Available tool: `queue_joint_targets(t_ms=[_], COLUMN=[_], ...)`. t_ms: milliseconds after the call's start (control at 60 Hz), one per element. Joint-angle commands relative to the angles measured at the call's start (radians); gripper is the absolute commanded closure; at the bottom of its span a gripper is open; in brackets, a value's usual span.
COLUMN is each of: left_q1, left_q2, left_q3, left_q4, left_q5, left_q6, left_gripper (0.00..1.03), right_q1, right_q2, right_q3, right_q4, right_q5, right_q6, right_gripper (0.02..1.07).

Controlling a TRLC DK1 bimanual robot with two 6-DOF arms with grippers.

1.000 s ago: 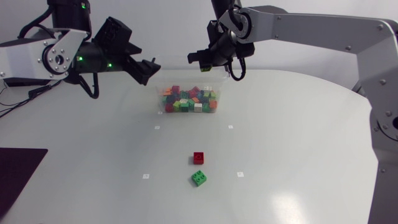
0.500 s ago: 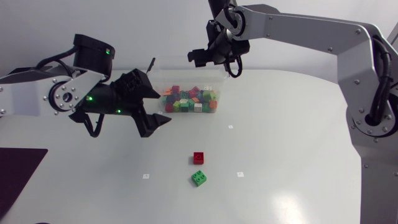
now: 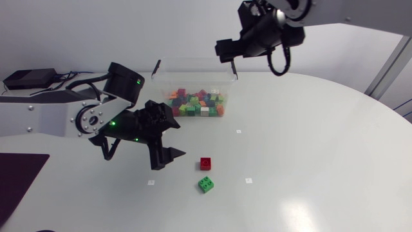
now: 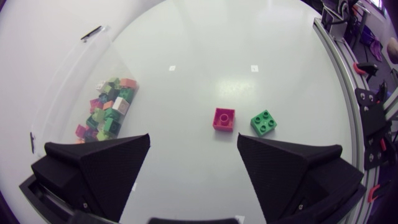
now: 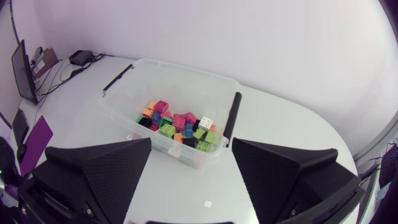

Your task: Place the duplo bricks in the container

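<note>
Head view: container [image 3: 193, 69] already holds a pile of duplo bricks [image 3: 196, 103]. Red brick [image 3: 205, 164] and green brick [image 3: 206, 185] are left on the tabletop [image 3: 309, 142], just beside each other. Left gripper [image 3: 179, 139] wide, empty, near red brick. Right gripper [image 3: 226, 59] wide, empty, high up, to container's near right side. Versus a second ago: left arm swung from container down toward the loose bricks; right arm rose and drew back.

1. White table [image 3: 322, 129], smooth-topped, curving round along the far and right sides.
2. Small pale square markers [image 3: 239, 131] stuck flat on the top, well apart, four of them set as the corners of a rectangle about the middle.
3. Dark mat [image 3: 18, 177] lying flat at the near left corner.
4. Lit softly and evenly, with a faint bright sheen [image 3: 302, 206] across the near right part.
</note>
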Motion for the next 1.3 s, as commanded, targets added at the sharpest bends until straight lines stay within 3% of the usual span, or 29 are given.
queue_joint_targets(t_ms=[0,533,800,1283], left_q1=[-0.011,-0.05,-0.068,-0.146], left_q2=[0.062,0.301,0.427,0.517], left_q3=[0.008,0.249,0.358,0.473], left_q4=[-0.026,-0.223,-0.283,-0.368], left_q5=[0.002,0.005,0.005,-0.021], left_q6=[0.056,0.156,0.19,0.142], left_gripper=[0.06,0.07,0.09,0.18], right_q1=[-0.016,0.007,0.051,0.079], right_q2=[-0.097,-0.466,-0.532,-0.57], right_q3=[-0.14,-0.784,-0.901,-0.971], right_q4=[0.037,0.229,0.221,0.226], right_q5=[-0.014,-0.057,-0.065,-0.063], right_q6=[-0.048,-0.161,-0.171,-0.157], right_gripper=[0.12,0.12,0.12,0.12])
